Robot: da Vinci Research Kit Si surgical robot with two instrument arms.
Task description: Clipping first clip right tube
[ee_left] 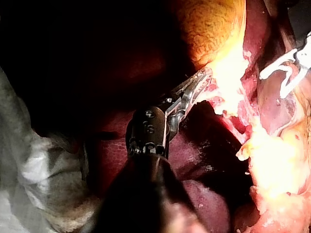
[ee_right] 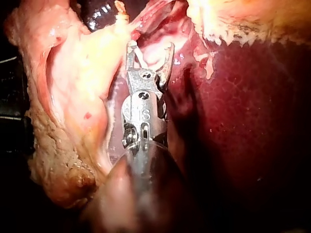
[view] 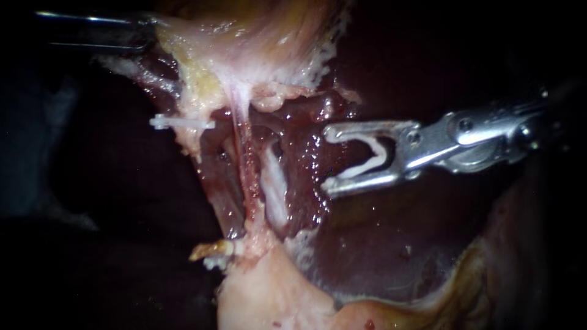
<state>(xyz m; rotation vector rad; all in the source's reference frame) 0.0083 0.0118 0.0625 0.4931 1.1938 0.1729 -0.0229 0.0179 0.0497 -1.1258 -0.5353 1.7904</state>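
Note:
The right tube (view: 274,183) is a reddish-pink strand running down the middle of the dissected field, with the cut stub of the left tube at its lower left. My right instrument (view: 327,159) comes in from the right. Its jaws stand wide and carry an open white clip (view: 373,159), with the tips just right of the right tube and not around it. In the right wrist view the right instrument (ee_right: 148,48) points at pale tissue. My left instrument (view: 147,30) is at the upper left, its jaws shut on the gallbladder (view: 257,36) and holding it up; the left wrist view shows this grip (ee_left: 204,77).
A white clip (view: 182,123) sits closed on tissue left of the right tube. A yellowish-white stub (view: 211,250) lies at the lower end of the field. Dark red liver (view: 379,238) lies under and to the right of the tube, with pale fatty tissue (view: 269,293) below.

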